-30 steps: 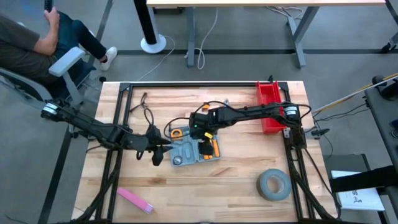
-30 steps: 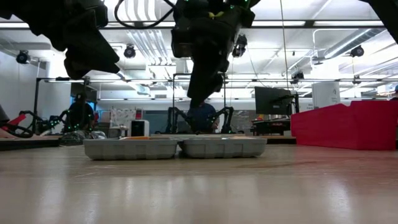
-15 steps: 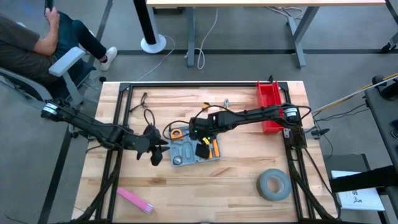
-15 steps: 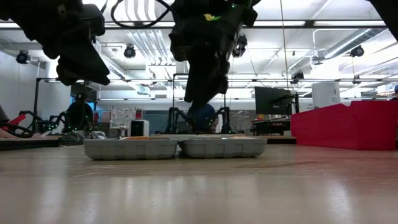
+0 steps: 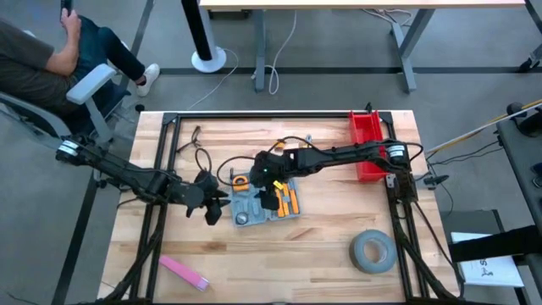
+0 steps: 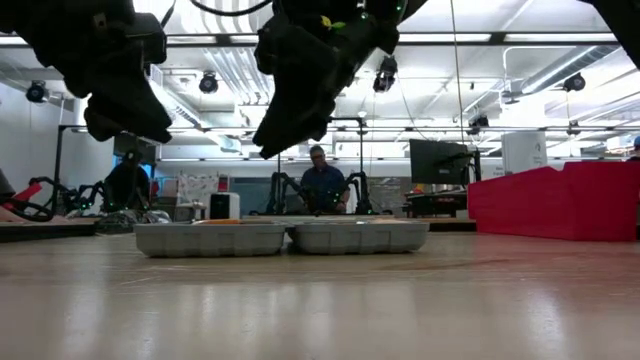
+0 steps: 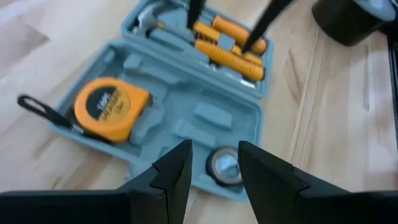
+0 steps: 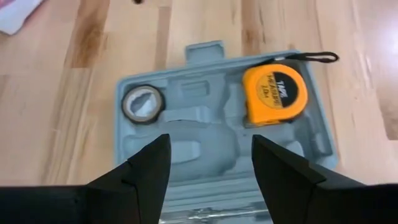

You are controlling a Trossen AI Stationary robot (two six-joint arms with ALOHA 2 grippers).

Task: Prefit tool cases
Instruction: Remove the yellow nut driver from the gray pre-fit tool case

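Case (image 5: 264,203) lies open flat mid-desk (image 5: 330,246), recesses up for loading. Right claw (image 6: 275,135) hangs empty and spread above it; left claw (image 7: 214,165), gapped and empty, waits beside its left edge, steadying nothing.

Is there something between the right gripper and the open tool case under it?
Nothing visible. The right gripper hangs open over the tool case; between its fingers only the case's empty recesses show, beside the tape measure and small tape roll.

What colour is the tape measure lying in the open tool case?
The tape measure is orange with a black label and strap; the right wrist view shows it best.
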